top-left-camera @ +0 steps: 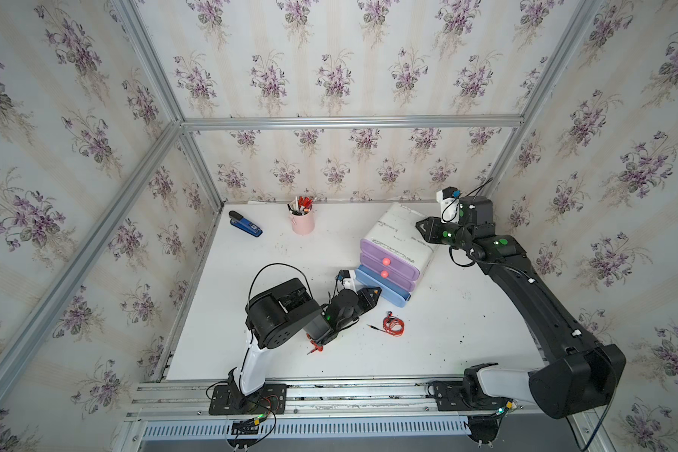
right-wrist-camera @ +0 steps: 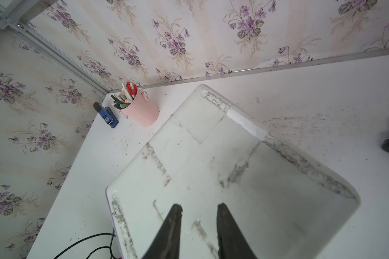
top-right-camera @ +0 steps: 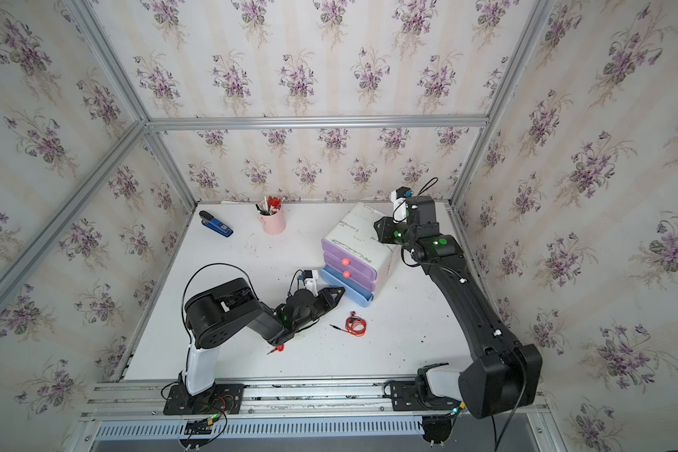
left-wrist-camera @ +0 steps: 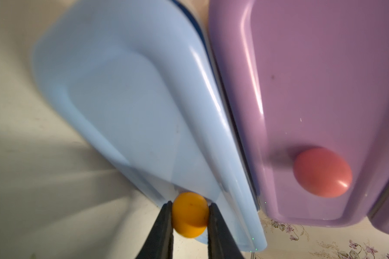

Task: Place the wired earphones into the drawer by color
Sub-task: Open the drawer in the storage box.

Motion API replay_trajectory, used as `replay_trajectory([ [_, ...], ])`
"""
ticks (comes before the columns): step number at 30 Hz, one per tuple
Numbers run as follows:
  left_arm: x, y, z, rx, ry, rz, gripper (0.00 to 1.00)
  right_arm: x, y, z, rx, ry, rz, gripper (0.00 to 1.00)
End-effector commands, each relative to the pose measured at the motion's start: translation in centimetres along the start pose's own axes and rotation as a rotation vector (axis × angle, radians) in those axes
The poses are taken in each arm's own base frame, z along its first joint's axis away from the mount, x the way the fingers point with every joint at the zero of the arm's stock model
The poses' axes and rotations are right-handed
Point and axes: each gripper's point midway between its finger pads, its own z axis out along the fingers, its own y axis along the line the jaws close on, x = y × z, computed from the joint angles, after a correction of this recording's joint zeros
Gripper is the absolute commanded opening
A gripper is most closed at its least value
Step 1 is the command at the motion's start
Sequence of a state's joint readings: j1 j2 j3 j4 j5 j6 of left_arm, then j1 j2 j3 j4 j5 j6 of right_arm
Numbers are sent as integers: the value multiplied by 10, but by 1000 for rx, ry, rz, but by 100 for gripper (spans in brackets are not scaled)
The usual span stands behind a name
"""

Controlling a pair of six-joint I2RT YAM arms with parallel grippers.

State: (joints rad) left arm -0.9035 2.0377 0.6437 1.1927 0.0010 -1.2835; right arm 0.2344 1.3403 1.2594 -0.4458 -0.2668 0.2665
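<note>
The drawer unit [top-left-camera: 398, 235] is a white cabinet with two purple drawers above a light blue bottom drawer [top-left-camera: 384, 289] [left-wrist-camera: 133, 101], which stands slightly out. My left gripper [top-left-camera: 375, 290] [top-right-camera: 341, 291] [left-wrist-camera: 190, 205] is shut on that drawer's orange knob [left-wrist-camera: 190, 215]. One bundle of red wired earphones [top-left-camera: 393, 325] [top-right-camera: 355, 325] lies on the table just in front of the drawers. A second red bundle [top-left-camera: 316, 346] [top-right-camera: 278, 348] peeks out from under my left arm. My right gripper [top-left-camera: 419, 225] [top-right-camera: 377, 226] [right-wrist-camera: 199, 207] is open over the cabinet's top [right-wrist-camera: 211, 157], holding nothing.
A pink cup of pens [top-left-camera: 302, 221] [right-wrist-camera: 142, 112] and a blue stapler [top-left-camera: 245, 225] [right-wrist-camera: 107, 115] stand at the back left of the white table [top-left-camera: 251, 344]. Pink knobs [top-left-camera: 386, 261] [left-wrist-camera: 322, 172] mark the purple drawers. Papered walls close three sides.
</note>
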Motion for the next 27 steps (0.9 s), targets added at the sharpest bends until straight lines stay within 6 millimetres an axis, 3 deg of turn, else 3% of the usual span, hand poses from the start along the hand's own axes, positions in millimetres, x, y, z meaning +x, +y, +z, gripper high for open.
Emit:
replay_trajectory([
  [1, -3, 10, -6, -40, -18, 8, 14, 0, 1, 9, -33, 1, 31, 31],
  [12, -4, 13, -24, -54, -15, 16, 14, 9, -31, 23, 46, 10, 66, 31],
  [27, -6, 26, -68, -107, -18, 40, 14, 9, -35, 25, 54, 14, 62, 31],
])
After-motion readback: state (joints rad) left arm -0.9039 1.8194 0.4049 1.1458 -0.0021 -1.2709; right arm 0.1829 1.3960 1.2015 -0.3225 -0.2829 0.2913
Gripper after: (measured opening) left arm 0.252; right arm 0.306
